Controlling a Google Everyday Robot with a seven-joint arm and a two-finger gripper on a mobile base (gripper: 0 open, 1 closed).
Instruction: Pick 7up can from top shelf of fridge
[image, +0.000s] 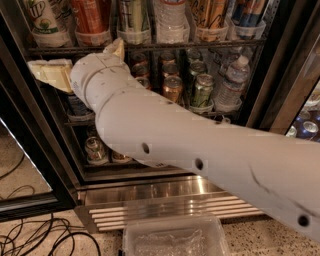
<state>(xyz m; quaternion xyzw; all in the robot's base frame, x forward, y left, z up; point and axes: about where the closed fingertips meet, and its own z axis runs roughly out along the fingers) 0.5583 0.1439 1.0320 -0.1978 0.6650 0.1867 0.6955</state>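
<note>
Gripper (75, 60) hangs just below the top shelf (200, 45) rail. The fridge (20, 90) frame and orange can (90, 15) crowd the 7up can (42, 17).

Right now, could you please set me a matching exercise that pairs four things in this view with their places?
Things:
1. 7up can
2. gripper
3. orange-red can
4. clear plastic tub

Places:
A. on the floor before the fridge
B. top shelf, leftmost in view
C. top shelf, second from left
D. by the top shelf's front rail, left side, open

Pairs: 1-B; 2-D; 3-C; 4-A
</note>
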